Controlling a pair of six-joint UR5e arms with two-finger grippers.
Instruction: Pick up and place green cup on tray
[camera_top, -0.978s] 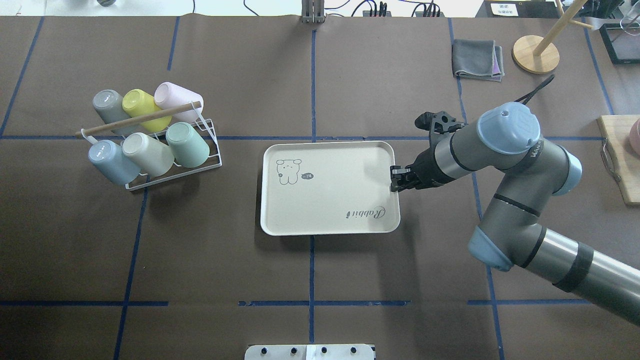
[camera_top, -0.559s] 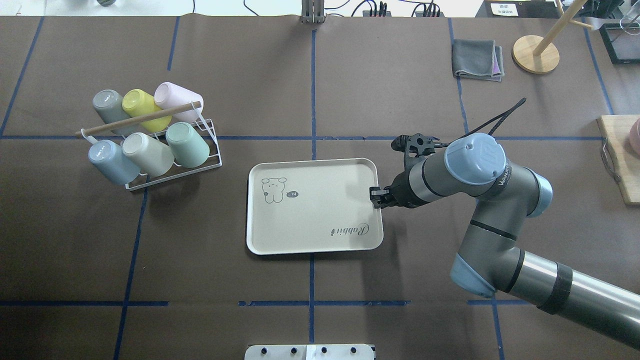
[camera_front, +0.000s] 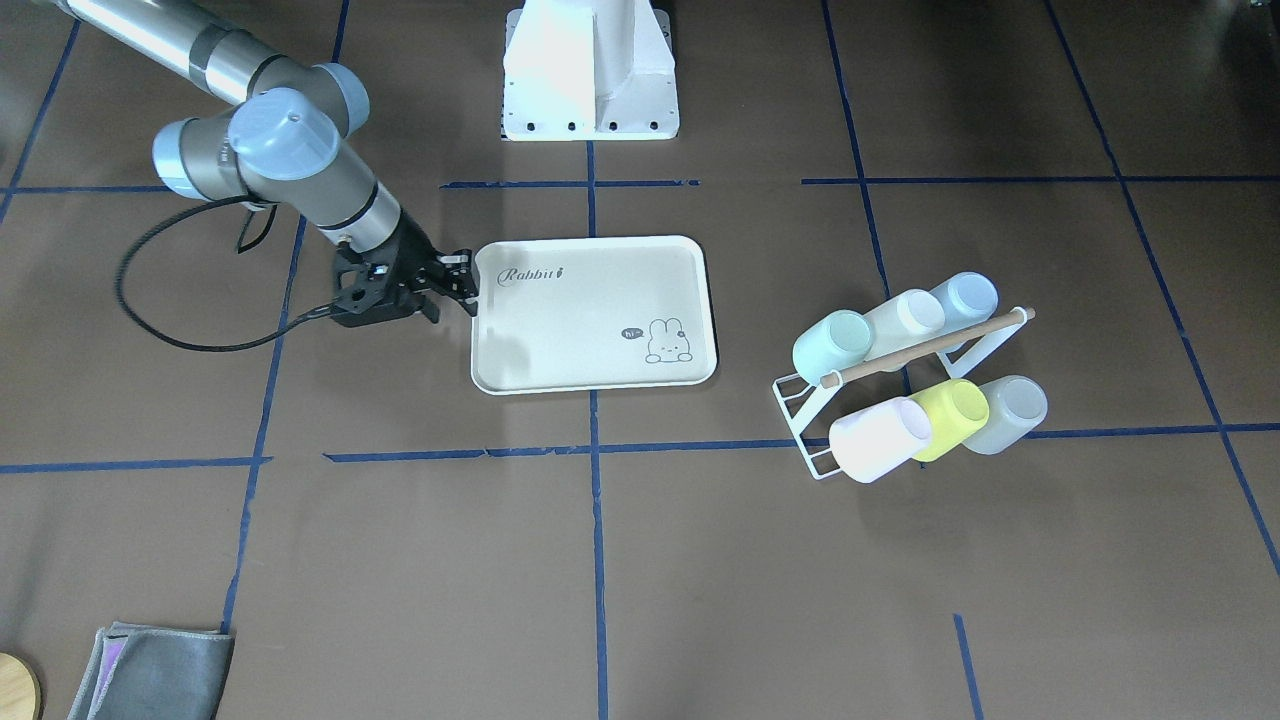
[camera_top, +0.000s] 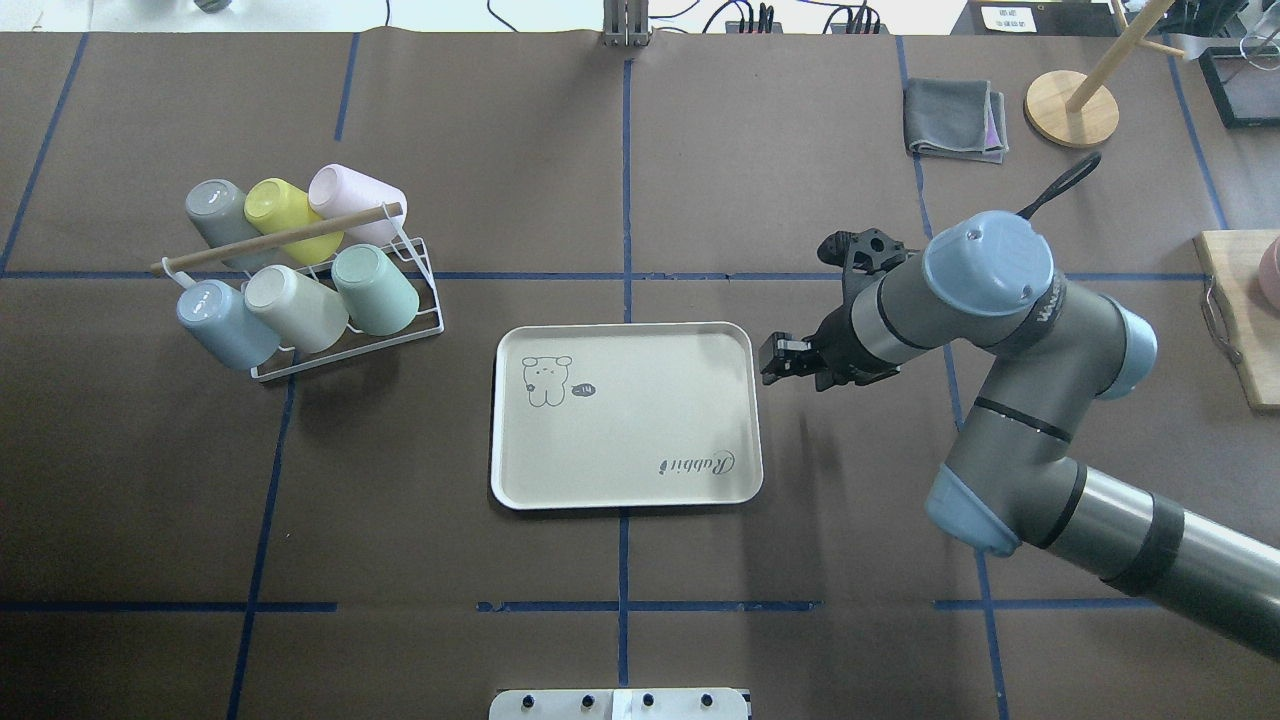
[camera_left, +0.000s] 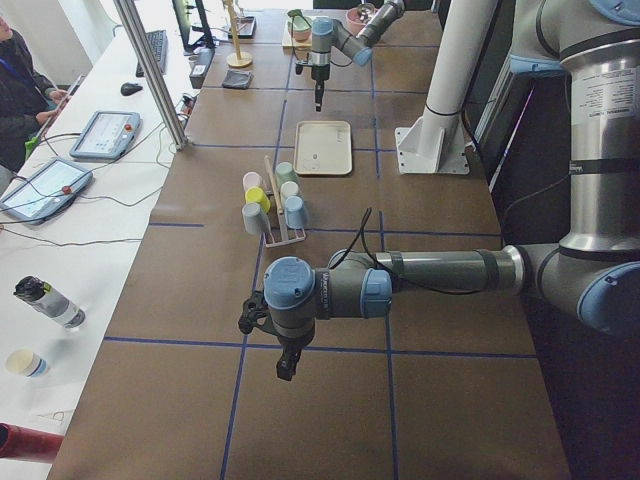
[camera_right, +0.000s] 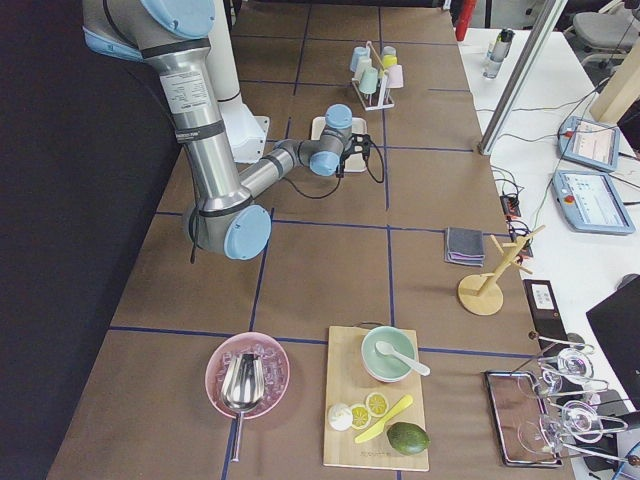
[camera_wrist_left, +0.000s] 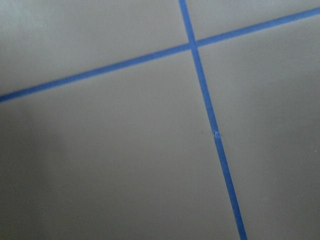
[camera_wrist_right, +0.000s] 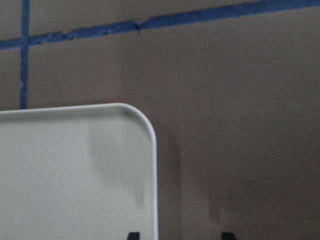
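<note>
Right gripper (camera_top: 769, 360), jaws spread, hangs just off the tray (camera_top: 640, 425) edge, green cup (camera_top: 378, 292) well apart.

Right arm (camera_top: 1000, 300): I am reaching in with the elbow bent and the forearm lying low. Right gripper (camera_top: 775, 360): I am holding its fingers parted, gripping nothing. Left arm (camera_left: 430, 272): I am stretching it out level, with the left gripper (camera_left: 285, 368) pointing down, finger spacing unreadable.
</note>
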